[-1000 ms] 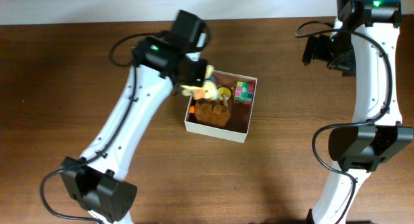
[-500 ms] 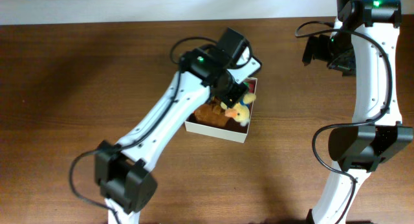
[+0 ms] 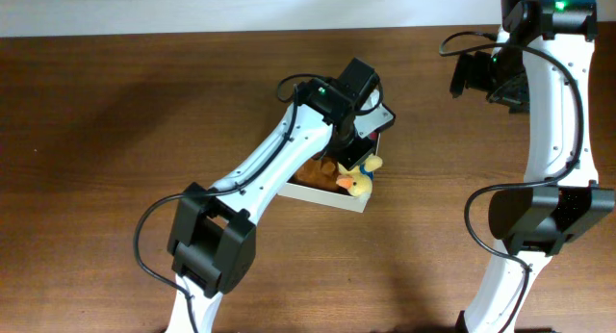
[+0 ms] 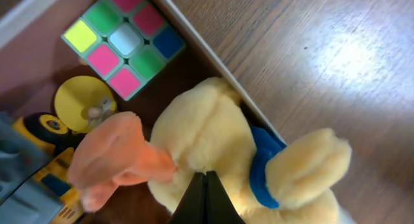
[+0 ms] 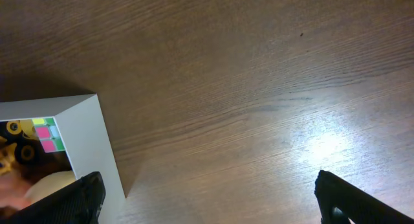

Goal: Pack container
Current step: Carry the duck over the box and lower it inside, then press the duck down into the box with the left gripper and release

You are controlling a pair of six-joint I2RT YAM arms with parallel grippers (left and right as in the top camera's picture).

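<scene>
Left fingers (image 4: pixel 193 208) pinched on plush duck (image 4: pixel 213 140), straddling container (image 3: pixel 332 199) wall, likely because Rubik's cube (image 4: pixel 126 39) crowds that corner. Right fingers (image 5: pixel 81 201) spread empty over table (image 5: pixel 259 88), parked clear.

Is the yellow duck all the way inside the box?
Not yet. The duck hangs over the box wall, beak inside, only a wing above the table, held by the left claw.
</scene>
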